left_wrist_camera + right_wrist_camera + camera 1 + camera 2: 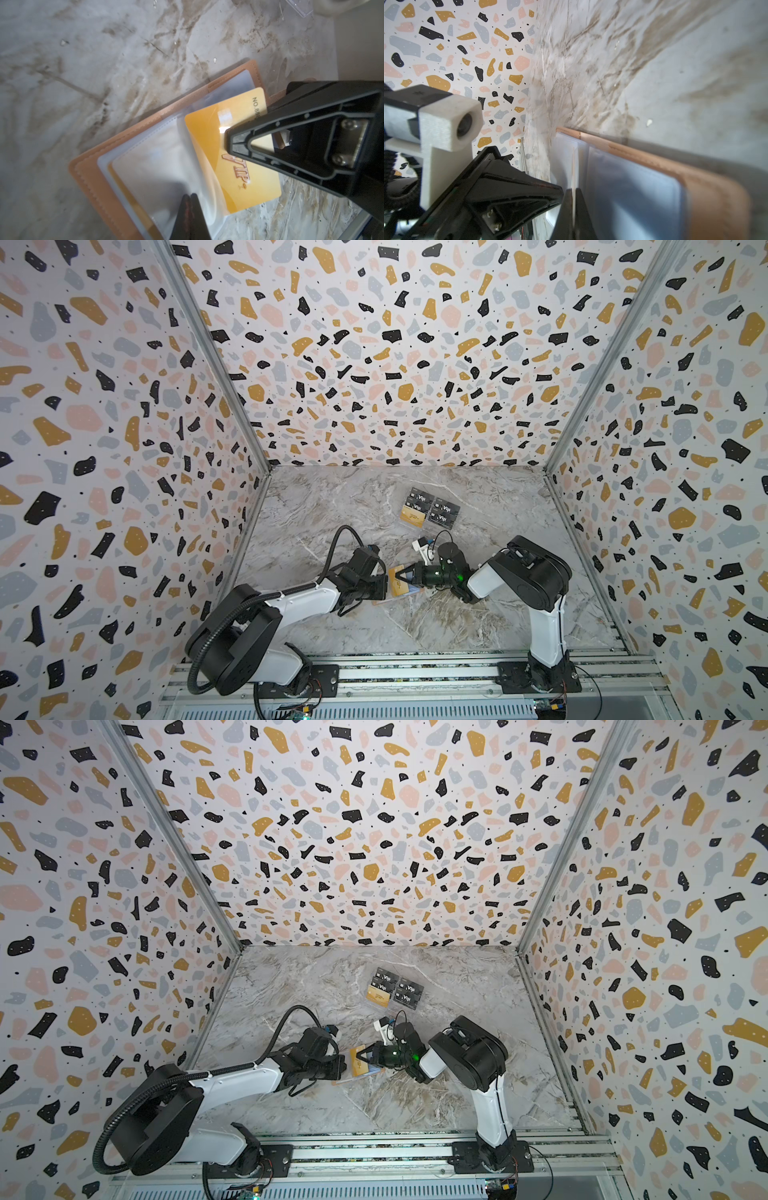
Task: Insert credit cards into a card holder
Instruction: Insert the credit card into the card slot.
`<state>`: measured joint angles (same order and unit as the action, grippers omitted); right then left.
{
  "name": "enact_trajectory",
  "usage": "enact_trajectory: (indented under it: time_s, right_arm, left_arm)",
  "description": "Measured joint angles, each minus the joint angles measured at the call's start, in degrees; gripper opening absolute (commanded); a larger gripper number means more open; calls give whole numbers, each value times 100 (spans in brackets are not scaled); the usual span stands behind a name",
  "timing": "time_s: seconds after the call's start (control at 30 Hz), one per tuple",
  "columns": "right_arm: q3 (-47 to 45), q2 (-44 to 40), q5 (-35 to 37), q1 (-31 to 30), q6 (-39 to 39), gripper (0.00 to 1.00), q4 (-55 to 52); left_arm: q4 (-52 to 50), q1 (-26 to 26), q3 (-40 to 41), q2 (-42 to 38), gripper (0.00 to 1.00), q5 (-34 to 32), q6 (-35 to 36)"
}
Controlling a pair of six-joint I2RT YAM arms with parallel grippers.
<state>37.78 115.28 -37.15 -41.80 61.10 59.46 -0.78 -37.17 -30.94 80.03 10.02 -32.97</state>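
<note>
1. The credit card is gold, thin and flat. It is held nearly flat over the open card holder, with its leading long side under the lifted film of a clear sleeve. How deep it sits cannot be told.
2. Handling, as judged: the card is light, stiff and glossy, so it is likely to slip or pivot in a narrow grip. It is best held at the trailing long edge, leaving the entering edge free.
3. The right gripper is clamped on that trailing edge. In the right wrist view the card shows as a pale line between its closed jaws.
4. The clear sleeve looks soft and limp and prone to buckling. The left gripper is pressed together on its film, apparently holding the mouth open.
5. The card holder lies open and flat near the front middle of the desk, between the two arms. Its leather-like cover looks pliable and light, so it may slide under a push.
6. Gold shows through a lower sleeve, probably a card already seated.
7. Toward the back middle of the desk stands the acrylic stand. It carries the black Vip cards and a spare credit card, well apart from the holder.
</note>
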Motion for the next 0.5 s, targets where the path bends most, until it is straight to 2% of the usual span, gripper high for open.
enact_trajectory:
  time_s: [0.27,0.5]
  right_arm:
    - [0,55,-103,7,160,0,105]
    - [201,55,-232,7,31,0,-319]
  left_arm:
    - [0,0,0,0,0,0,2]
    - [-4,0,0,0,0,0,2]
